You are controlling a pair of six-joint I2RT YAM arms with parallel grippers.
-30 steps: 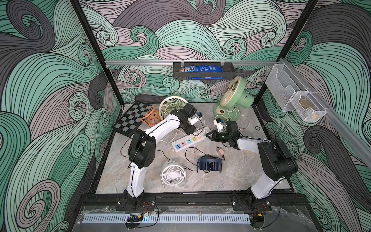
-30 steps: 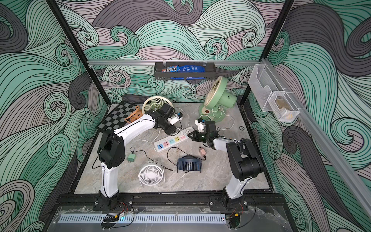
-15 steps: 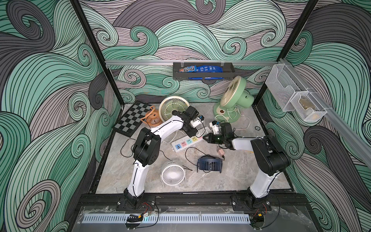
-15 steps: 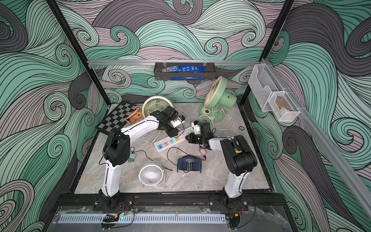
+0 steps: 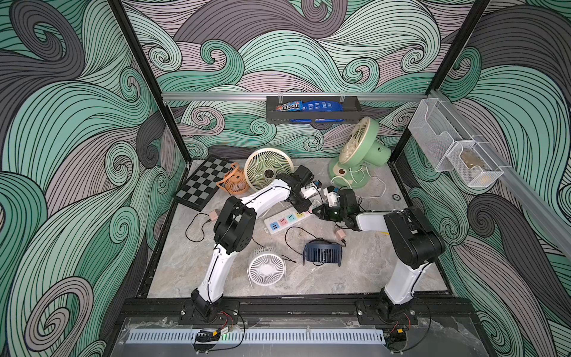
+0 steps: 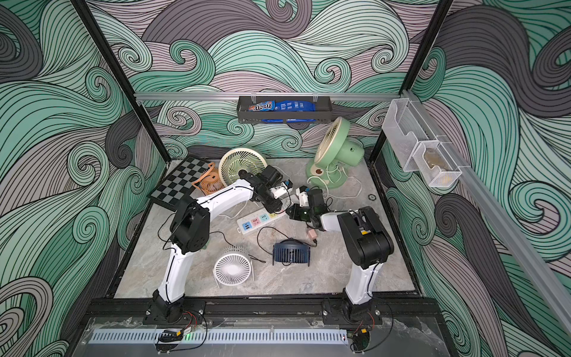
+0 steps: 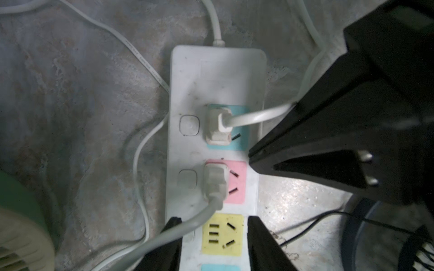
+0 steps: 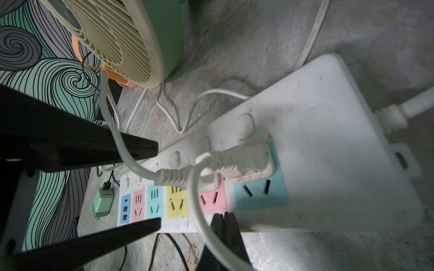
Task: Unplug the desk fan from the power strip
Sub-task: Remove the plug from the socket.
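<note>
Two arms: left arm [image 5: 230, 227] rooted at 7 o'clock, right arm [image 5: 412, 238] at 5 o'clock, both reaching to the middle of the table [image 5: 370, 272].
Near fans: two of five, one white fan [image 5: 266, 268] at 6 o'clock and one navy fan [image 5: 323, 254] at 5 o'clock.
Power strip [image 5: 287, 220]: one, at the middle, lying along the 8-to-2 o'clock line.
Coloured faces [image 8: 177, 201]: six in a row: blue, pink, teal, yellow, pink, teal.
Adapters: one pink adapter [image 5: 340, 235] at 3 o'clock; one green adapter [image 8: 103, 204] past the blue face.
Plugs: two, both white. The teal-face plug [image 7: 217, 126] sits in the end teal face, the pink-face plug [image 7: 215, 183] next to it; which is the desk fan's, I cannot tell.
Left gripper [image 7: 213, 219]: two fingers [image 7: 263, 241] parted, one at each long edge of the strip by the yellow face; squeezing or only straddling, I cannot tell.
Right gripper [image 8: 224, 223]: clenched, tip at the strip's long edge beside the plugged pink face.
Far fans: three. One orange fan [image 5: 233, 182] at 10 o'clock by the one chessboard [image 5: 200, 182], one cream fan [image 5: 268, 169] at 11 o'clock, one green desk fan [image 5: 375, 153] upright at 1 o'clock.
Walls: one black shelf [image 5: 312, 116] at 12 o'clock; two clear bins [image 5: 432, 136] at 2 o'clock.
</note>
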